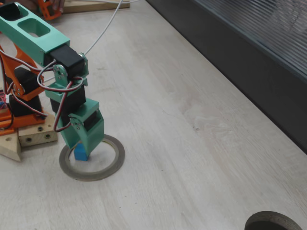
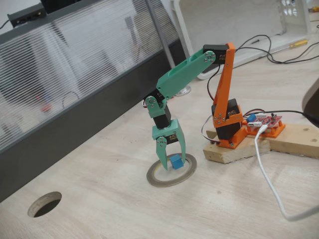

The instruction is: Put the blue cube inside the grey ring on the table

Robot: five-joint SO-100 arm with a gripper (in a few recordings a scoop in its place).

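Note:
The blue cube (image 1: 80, 153) (image 2: 176, 163) sits inside the grey ring (image 1: 118, 155) (image 2: 185, 174), in the left part of its opening in a fixed view (image 1: 80, 153). The ring lies flat on the pale wood table (image 1: 192, 158) (image 2: 109, 199). My green gripper (image 1: 80, 146) (image 2: 173, 161) points down over the ring and is open. Its fingers (image 2: 162, 154) straddle the cube with a gap wider than the cube. The cube lies close to one finger; I cannot tell whether they touch.
The arm's orange base (image 2: 227, 124) stands on wooden blocks (image 1: 33, 136) (image 2: 234, 152) right beside the ring. A round hole (image 1: 274, 221) (image 2: 45, 204) is cut in the table. A dark low wall (image 1: 249, 72) (image 2: 75, 134) runs along one table edge. A white cable (image 2: 269, 184) trails across.

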